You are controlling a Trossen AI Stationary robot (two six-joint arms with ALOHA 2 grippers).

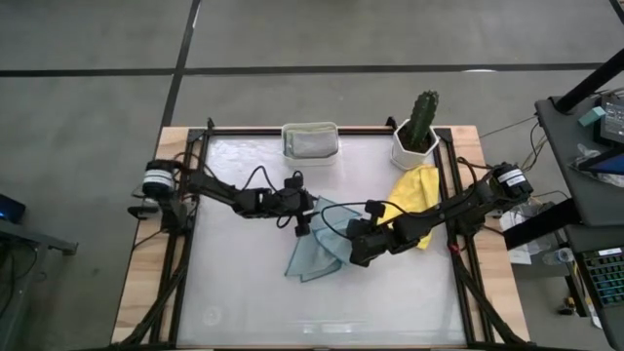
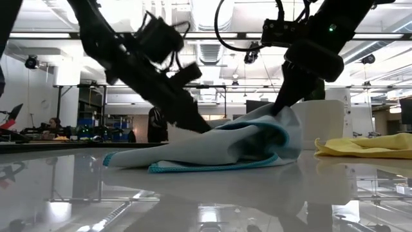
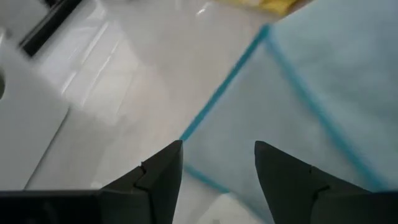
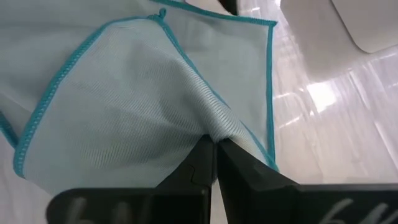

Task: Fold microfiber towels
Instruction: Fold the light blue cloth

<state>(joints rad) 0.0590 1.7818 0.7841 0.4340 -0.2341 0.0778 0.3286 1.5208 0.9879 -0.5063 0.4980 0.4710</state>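
Observation:
A pale blue-grey towel (image 1: 314, 255) with a teal hem lies rumpled at the table's middle; it also shows in the low view (image 2: 212, 151). My right gripper (image 1: 353, 248) is shut on it at its right side. My left gripper (image 1: 305, 216) is open, with its fingers (image 3: 161, 180) on either side of the towel's far-left hem (image 3: 217, 93). A yellow towel (image 1: 414, 190) lies flat at the right, by the cactus pot. A grey cloth (image 1: 310, 144) sits in the white tub (image 1: 310, 128). No other towels are in view. My right gripper pinches a raised fold of the towel (image 4: 214, 127) between its two shut fingers, near the towel's right side. The fingers slant down from the table's right. The pinched part (image 2: 280, 116) stands lifted in a peak, and the rest of the towel lies on the table. Whether my left gripper touches the towel, I cannot tell.
A white pot with a cactus (image 1: 419, 136) stands at the far right, just behind the yellow towel. The white tub stands at the far edge, middle. A raised frame rail (image 1: 450, 195) runs along the table's right side. Bare table (image 1: 244, 292) lies toward the near edge.

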